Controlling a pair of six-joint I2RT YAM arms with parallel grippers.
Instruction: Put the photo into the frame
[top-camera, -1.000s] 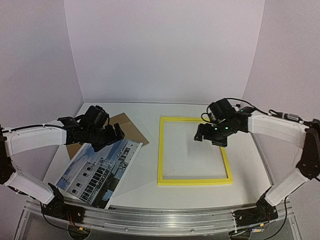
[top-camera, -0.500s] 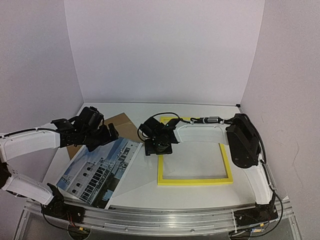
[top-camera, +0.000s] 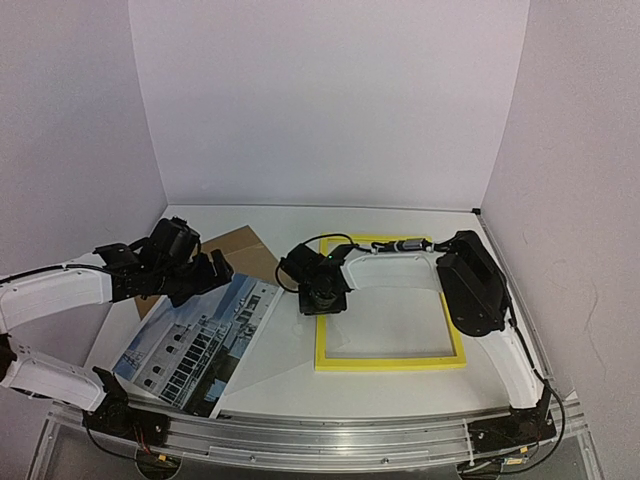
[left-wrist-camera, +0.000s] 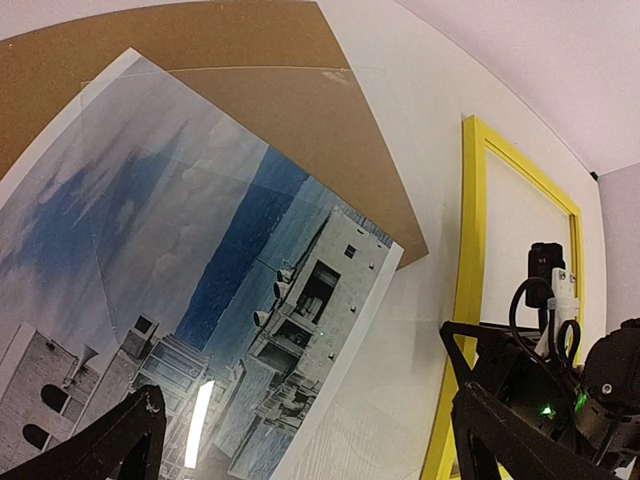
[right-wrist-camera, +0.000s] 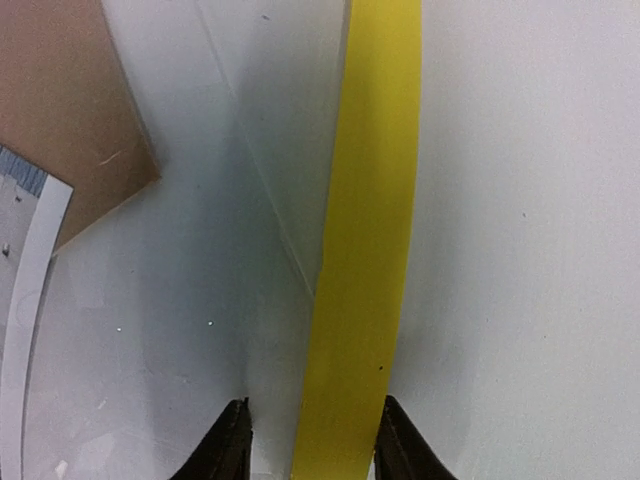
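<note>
Nearest, at the left of the bench (top-camera: 400, 225), the photo (top-camera: 195, 345) is laid flat, picture up, well outside the frame (top-camera: 390, 360). Nothing is placed inside the frame yet, so the whole insertion is left to be done. Over the photo's far edge the left tool (top-camera: 212, 272) is held spread wide and empty. The frame's left rail is straddled by the right tool (right-wrist-camera: 312, 440), its jaws partly apart; the rail is probably not pinched. Farthest, a brown board (top-camera: 245, 250) is tucked under the photo.

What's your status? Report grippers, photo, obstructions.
Left gripper open above photo. Right gripper astride frame's left rail, not clamped. Photo flat outside frame. Clear sheet overlaps photo.
</note>
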